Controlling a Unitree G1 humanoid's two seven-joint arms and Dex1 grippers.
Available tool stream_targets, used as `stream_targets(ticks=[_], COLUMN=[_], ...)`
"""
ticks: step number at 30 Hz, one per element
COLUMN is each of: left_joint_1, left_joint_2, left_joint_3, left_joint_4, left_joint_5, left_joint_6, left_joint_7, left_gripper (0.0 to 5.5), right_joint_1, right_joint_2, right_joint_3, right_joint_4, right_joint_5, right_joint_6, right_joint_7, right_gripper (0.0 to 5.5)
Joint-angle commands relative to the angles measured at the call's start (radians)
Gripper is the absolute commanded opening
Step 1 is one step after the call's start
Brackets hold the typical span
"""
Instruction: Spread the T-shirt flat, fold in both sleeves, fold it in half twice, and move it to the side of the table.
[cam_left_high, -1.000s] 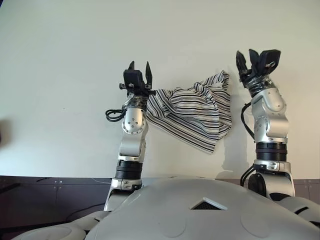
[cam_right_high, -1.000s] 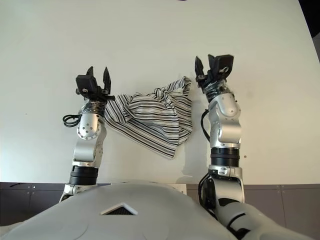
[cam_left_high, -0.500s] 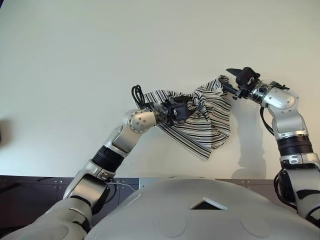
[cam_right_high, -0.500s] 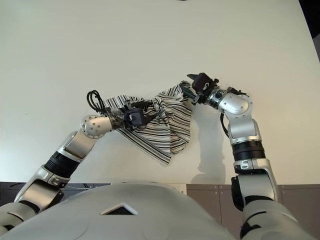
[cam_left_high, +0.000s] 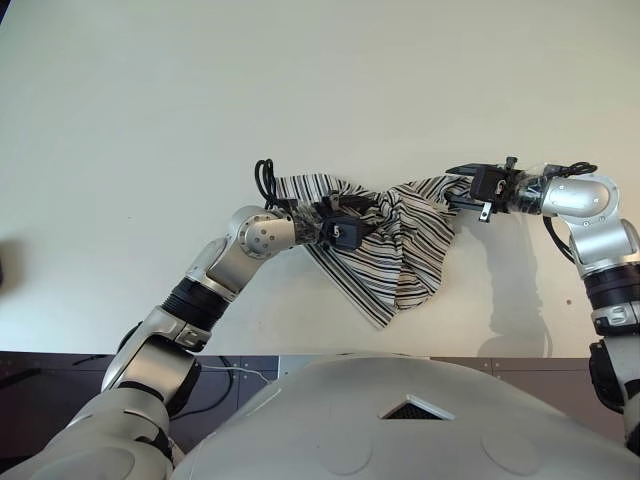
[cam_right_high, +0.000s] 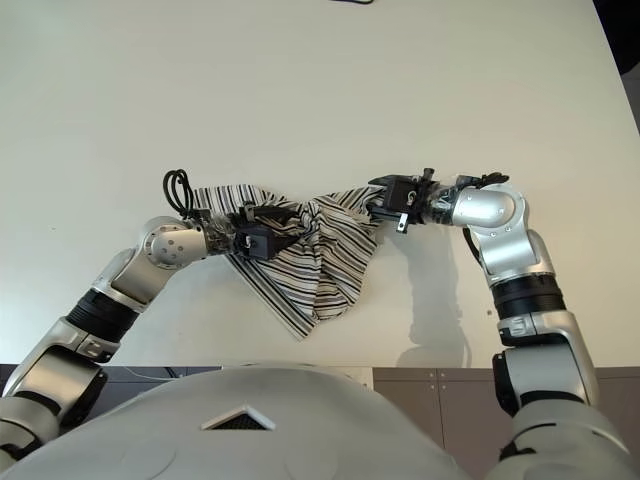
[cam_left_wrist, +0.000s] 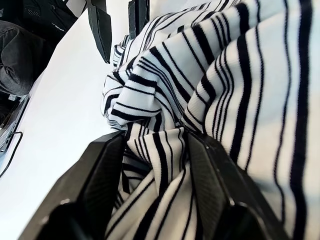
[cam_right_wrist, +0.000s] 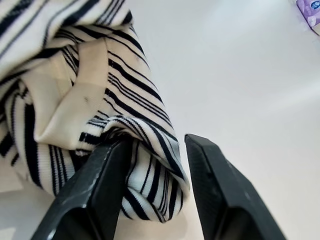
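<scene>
The black-and-white striped T-shirt (cam_left_high: 400, 245) lies bunched on the white table (cam_left_high: 300, 90), with a pointed corner trailing toward the front edge. My left gripper (cam_left_high: 352, 222) comes in from the left over the cloth and is shut on a fold near the shirt's middle. In the left wrist view the fingers (cam_left_wrist: 102, 185) press a striped fold (cam_left_wrist: 157, 150) between them. My right gripper (cam_left_high: 458, 190) comes in from the right and is shut on the shirt's right upper edge. A rolled hem (cam_right_wrist: 150, 175) sits between its fingers (cam_right_wrist: 220, 190).
Bare white table surface stretches far behind and to both sides of the shirt. The table's front edge (cam_left_high: 100, 352) runs close below the shirt's tip. A small dark object (cam_left_high: 3, 265) sits at the far left edge.
Both arms swung down from upright with open grippers, flanking the shirt, to lie across it and close on the cloth. The shirt has been drawn out wider between them.
</scene>
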Motion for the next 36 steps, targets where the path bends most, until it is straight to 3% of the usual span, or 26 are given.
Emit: stream_targets(ticks=[1, 10, 17, 26, 30, 34, 36], left_joint_1=[0.02, -0.035, -0.014, 0.078, 0.084, 0.086, 0.084], left_joint_2=[0.026, -0.003, 0.03, 0.091, 0.111, 0.201, 0.19], left_joint_3=[-0.018, 0.008, 0.036, 0.192, 0.243, 0.218, 0.221], left_joint_4=[0.047, 0.092, 0.074, -0.068, -0.03, 0.128, 0.115], left_joint_5=[0.069, 0.067, 0.039, -0.072, -0.09, 0.033, 0.021], left_joint_6=[0.018, 0.005, 0.011, 0.003, -0.008, -0.142, -0.144], left_joint_7=[-0.005, 0.038, 0.016, 0.046, 0.056, 0.077, 0.072], left_gripper=[2.26, 2.26, 2.26, 2.26, 2.26, 2.26, 2.26], right_joint_1=[-0.036, -0.087, -0.108, -0.229, -0.245, -0.253, -0.254], right_joint_2=[0.01, -0.001, -0.015, -0.017, -0.014, -0.043, -0.055], right_joint_3=[0.01, -0.008, -0.078, -0.307, -0.335, -0.322, -0.306], right_joint_4=[0.044, 0.042, -0.051, -0.347, -0.434, -0.483, -0.48], right_joint_5=[0.03, 0.109, 0.191, 0.549, 0.607, 0.59, 0.566], right_joint_6=[0.002, 0.02, 0.101, 0.605, 0.717, 0.732, 0.712], right_joint_7=[0.063, 0.212, 0.24, 0.169, 0.115, 0.121, 0.135], right_gripper=[1.71, 0.11, 0.11, 0.11, 0.11, 0.11, 0.11])
